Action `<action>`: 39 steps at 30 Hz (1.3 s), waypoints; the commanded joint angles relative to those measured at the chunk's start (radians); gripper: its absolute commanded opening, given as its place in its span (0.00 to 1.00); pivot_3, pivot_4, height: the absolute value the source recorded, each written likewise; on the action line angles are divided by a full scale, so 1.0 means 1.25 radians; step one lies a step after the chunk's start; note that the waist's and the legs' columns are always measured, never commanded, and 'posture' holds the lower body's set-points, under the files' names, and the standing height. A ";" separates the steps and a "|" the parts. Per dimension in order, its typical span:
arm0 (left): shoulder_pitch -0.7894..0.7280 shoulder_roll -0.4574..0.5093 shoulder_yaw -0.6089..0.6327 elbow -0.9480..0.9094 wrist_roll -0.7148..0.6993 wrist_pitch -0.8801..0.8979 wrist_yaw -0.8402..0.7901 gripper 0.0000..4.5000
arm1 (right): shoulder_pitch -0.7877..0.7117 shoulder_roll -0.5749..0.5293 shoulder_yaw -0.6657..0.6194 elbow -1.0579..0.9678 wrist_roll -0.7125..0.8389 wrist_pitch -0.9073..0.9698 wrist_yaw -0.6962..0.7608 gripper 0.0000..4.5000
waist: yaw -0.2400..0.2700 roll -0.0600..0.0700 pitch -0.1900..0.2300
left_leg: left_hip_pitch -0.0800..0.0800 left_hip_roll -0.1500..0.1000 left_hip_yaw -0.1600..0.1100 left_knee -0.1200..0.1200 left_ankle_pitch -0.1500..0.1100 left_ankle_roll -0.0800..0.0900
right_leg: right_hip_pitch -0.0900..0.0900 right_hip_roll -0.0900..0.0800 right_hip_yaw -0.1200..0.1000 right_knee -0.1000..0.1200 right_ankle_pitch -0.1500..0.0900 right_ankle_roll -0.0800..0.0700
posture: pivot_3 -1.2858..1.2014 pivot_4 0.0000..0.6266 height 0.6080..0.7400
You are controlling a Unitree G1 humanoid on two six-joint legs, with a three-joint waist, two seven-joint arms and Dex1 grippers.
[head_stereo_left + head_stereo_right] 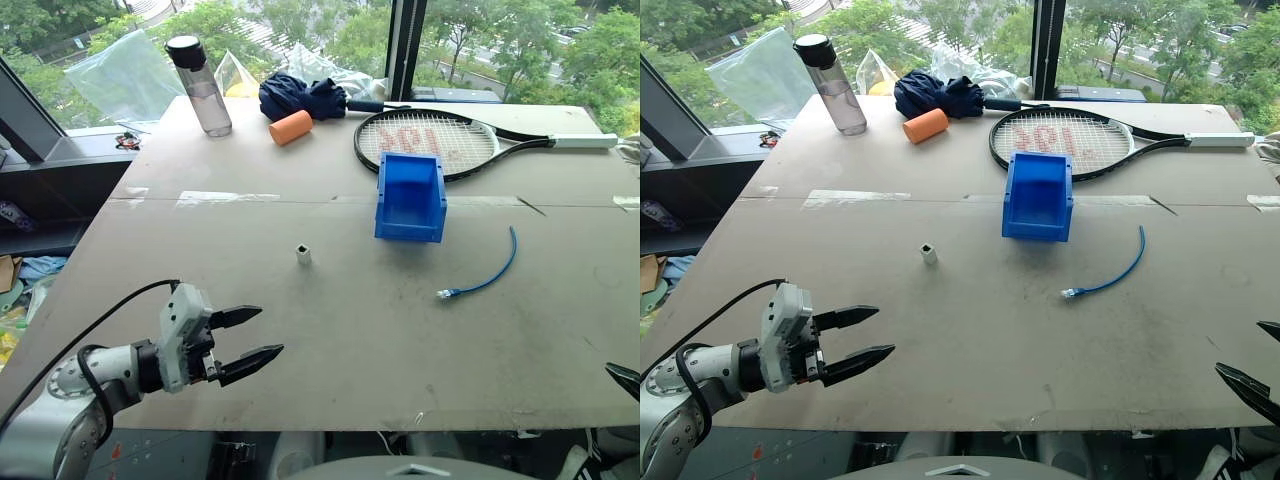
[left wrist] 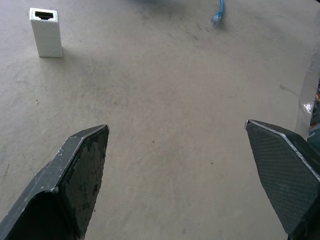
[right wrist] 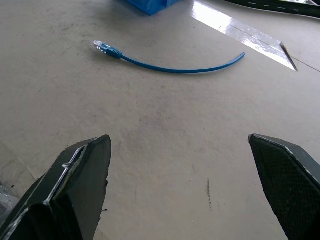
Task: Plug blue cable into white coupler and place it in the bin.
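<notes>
Flat grey-brown board tabletop, scuffed, w/ glossy clear tape strip across seam at 11 o'clock. Big window behind at 12, dark vertical frame post, green trees outside. Even daylight.

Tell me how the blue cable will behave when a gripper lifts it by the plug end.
The blue cable is thin and lies in a loose curve, so it will probably droop and trail. It looks light. Its small clear plug may be slippery to pinch.
</notes>
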 commanded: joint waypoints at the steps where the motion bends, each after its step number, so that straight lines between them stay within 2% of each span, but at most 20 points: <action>1: -0.025 0.010 0.000 -0.018 -0.018 0.003 0.000 0.98 | -0.050 -0.021 0.028 -0.032 0.004 0.019 -0.043 0.99 | 0.000 0.000 0.000 | 0.000 0.000 0.000 0.000 0.000 0.000 | 0.000 0.000 0.000 0.000 0.000 0.000 | 0.52 0.24 1.00; 6: -0.060 0.030 -0.073 -0.070 0.016 -0.043 -0.042 0.98 | -0.221 -0.137 0.223 -0.104 0.000 0.141 -0.088 0.99 | -0.008 0.001 0.001 | 0.000 0.000 0.003 0.001 0.000 0.000 | -0.002 0.000 0.004 0.000 0.000 0.000 | 0.52 0.24 1.00; 10: -0.075 0.044 -0.108 -0.112 0.016 -0.054 -0.052 0.98 | -0.420 -0.217 0.450 -0.065 -0.035 0.201 -0.048 0.99 | -0.002 -0.002 0.001 | 0.000 -0.004 0.004 0.000 -0.001 0.001 | -0.002 0.002 0.004 0.001 0.002 -0.004 | 0.52 0.24 1.00; 12: -0.082 0.047 -0.117 -0.129 0.012 -0.049 -0.046 0.98 | -0.521 -0.229 0.556 -0.019 -0.080 0.211 -0.032 0.99 | -0.001 -0.003 0.002 | -0.001 -0.004 0.004 0.000 -0.001 0.001 | -0.002 0.002 0.002 0.000 0.002 -0.004 | 0.52 0.24 1.00; 15: -0.095 0.047 -0.127 -0.169 -0.009 -0.025 -0.023 0.98 | -0.714 -0.181 0.739 0.114 -0.185 0.187 0.002 0.99 | -0.001 -0.004 0.002 | -0.001 -0.004 0.004 0.001 -0.001 0.001 | -0.001 0.003 0.002 0.000 0.002 -0.004 | 0.52 0.24 1.00; 18: -0.111 0.049 -0.134 -0.189 -0.017 -0.011 -0.007 0.98 | -0.815 -0.149 0.829 0.220 -0.245 0.168 0.034 0.99 | -0.001 -0.004 0.003 | -0.001 -0.004 0.004 0.001 0.000 0.001 | -0.001 0.003 0.002 0.000 0.003 -0.004 | 0.52 0.24 1.00; 21: -0.134 0.053 -0.137 -0.197 -0.030 0.006 0.008 1.00 | -0.899 -0.112 0.895 0.338 -0.297 0.137 0.062 0.81 | 0.002 -0.004 0.003 | -0.001 -0.004 0.004 0.001 0.000 0.001 | -0.001 0.003 0.002 0.001 0.003 -0.004 | 0.52 0.24 1.00; 24: -0.144 0.054 -0.139 -0.192 -0.030 0.010 0.017 1.00 | -0.949 -0.077 0.925 0.421 -0.325 0.106 0.079 0.46 | -0.001 -0.004 0.003 | -0.001 -0.004 0.004 0.001 0.000 0.001 | -0.001 0.003 0.002 0.001 0.003 -0.004 | 0.52 0.24 1.00; 25: -0.143 0.052 -0.138 -0.190 -0.028 0.009 0.020 1.00 | -0.955 -0.070 0.927 0.432 -0.330 0.100 0.080 0.40 | -0.003 -0.004 0.003 | 0.000 -0.004 0.004 0.001 0.000 0.001 | -0.001 0.003 0.002 0.001 0.003 -0.004 | 0.52 0.24 1.00; 28: -0.135 0.047 -0.139 -0.184 -0.020 0.002 0.026 1.00 | -0.953 -0.057 0.923 0.428 -0.330 0.094 0.088 0.06 | -0.004 -0.004 0.002 | 0.000 -0.004 0.004 0.001 0.000 0.001 | 0.000 0.003 0.001 0.002 0.003 -0.004 | 0.52 0.24 1.00; 29: -0.130 0.043 -0.139 -0.181 -0.017 -0.002 0.030 1.00 | -0.947 -0.053 0.921 0.411 -0.326 0.100 0.087 0.01 | -0.004 -0.004 0.002 | 0.000 -0.004 0.003 0.001 0.000 0.001 | 0.000 0.003 0.001 0.002 0.003 -0.004 | 0.52 0.24 1.00; 35: -0.105 0.009 -0.153 -0.146 0.031 -0.033 0.073 1.00 | -0.891 0.006 0.936 0.190 -0.292 0.205 0.031 0.01 | -0.007 -0.004 0.002 | 0.000 -0.003 0.003 0.001 0.000 0.001 | 0.000 0.004 0.001 0.002 0.003 -0.004 | 0.52 0.24 1.00; 39: -0.122 0.007 -0.181 -0.122 0.060 -0.044 0.072 1.00 | -0.886 0.054 0.977 0.129 -0.330 0.257 -0.035 0.01 | -0.002 -0.004 0.002 | 0.000 -0.003 0.002 0.002 0.000 0.001 | 0.000 0.004 0.000 0.003 0.003 -0.004 | 0.52 0.24 1.00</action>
